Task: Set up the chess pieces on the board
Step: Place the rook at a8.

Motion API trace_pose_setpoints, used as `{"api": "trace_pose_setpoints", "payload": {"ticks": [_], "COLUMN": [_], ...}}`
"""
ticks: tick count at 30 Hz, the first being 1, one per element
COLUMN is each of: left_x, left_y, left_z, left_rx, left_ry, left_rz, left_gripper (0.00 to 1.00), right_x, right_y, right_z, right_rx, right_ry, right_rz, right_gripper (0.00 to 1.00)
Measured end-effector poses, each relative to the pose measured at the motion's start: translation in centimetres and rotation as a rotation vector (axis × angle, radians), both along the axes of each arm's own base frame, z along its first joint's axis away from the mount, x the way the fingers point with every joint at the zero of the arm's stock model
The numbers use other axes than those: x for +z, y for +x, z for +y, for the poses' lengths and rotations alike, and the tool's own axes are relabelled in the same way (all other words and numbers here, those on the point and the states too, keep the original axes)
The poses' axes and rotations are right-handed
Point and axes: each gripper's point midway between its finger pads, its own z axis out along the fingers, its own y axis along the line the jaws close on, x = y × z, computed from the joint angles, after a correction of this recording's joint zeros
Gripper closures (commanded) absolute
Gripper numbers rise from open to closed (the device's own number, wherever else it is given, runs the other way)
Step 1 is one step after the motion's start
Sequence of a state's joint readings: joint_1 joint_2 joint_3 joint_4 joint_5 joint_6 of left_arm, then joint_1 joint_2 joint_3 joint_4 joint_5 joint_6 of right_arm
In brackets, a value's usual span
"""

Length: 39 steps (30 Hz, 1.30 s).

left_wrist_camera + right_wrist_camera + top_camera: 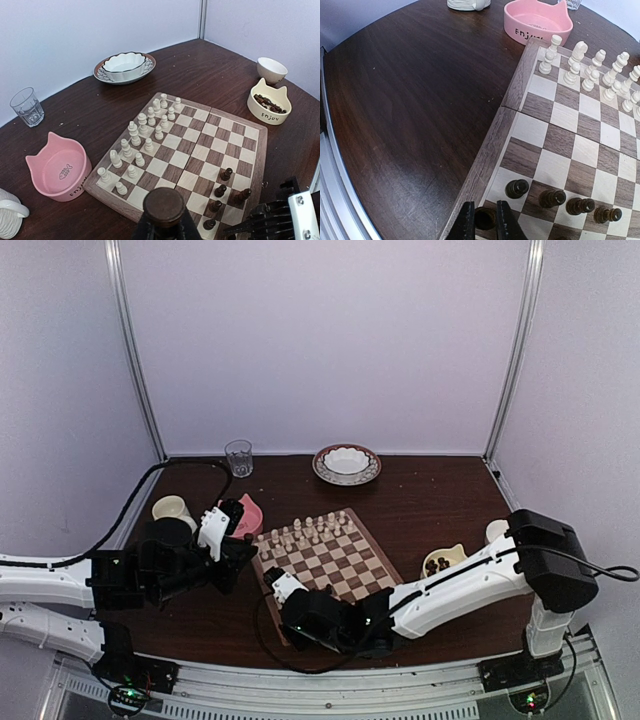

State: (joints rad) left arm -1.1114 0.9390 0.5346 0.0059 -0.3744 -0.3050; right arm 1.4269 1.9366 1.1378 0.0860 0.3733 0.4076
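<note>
The chessboard [340, 562] lies mid-table. Cream-white chessmen fill its far-left rows. Several dark brown chess pieces [220, 190] stand at the opposite edge. My left gripper [164, 226] hangs over the board's [200, 145] near-left side, shut on a dark piece [164, 206] whose round base faces the camera. My right gripper [485, 225] is at the near-left corner of the board [490, 150], shut round a dark piece [485, 218], next to a row of dark pieces [517, 188]. In the top view the left gripper [243, 548] and right gripper [290, 612] flank the board's left edge.
A cream cat-ear bowl [269, 104] holding more dark pieces sits right of the board, with a small white cup [271, 69] behind it. A pink cat-ear bowl [59, 169], a white mug [7, 220] and a glass [27, 106] stand round the far left, and a white bowl on a patterned plate [125, 66] stands at the far middle.
</note>
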Motion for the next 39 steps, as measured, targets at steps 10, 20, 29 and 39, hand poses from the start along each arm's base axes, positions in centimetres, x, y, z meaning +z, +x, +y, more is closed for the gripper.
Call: {"api": "trace_pose_setpoints", "payload": {"ticks": [10, 20, 29, 39], "left_x": [0.09, 0.09, 0.06, 0.06], "left_y": [-0.02, -0.02, -0.05, -0.06], "left_z": [0.02, 0.01, -0.03, -0.03], "left_rx": [0.000, -0.001, -0.004, -0.004], "left_ry": [-0.003, -0.003, -0.003, -0.003], "left_rz": [-0.001, -0.001, 0.000, 0.000], "left_gripper": [0.99, 0.99, 0.99, 0.99], "right_x": [-0.43, -0.63, -0.78, -0.79], "right_y": [0.49, 0.59, 0.60, 0.60], "right_z": [-0.31, -0.50, -0.62, -0.64], "right_rx": [-0.023, -0.032, -0.034, -0.033], "right_ry": [-0.023, -0.029, -0.037, -0.039], "right_rz": [-0.014, -0.014, -0.014, -0.014], "right_gripper": [0.93, 0.89, 0.81, 0.78]}}
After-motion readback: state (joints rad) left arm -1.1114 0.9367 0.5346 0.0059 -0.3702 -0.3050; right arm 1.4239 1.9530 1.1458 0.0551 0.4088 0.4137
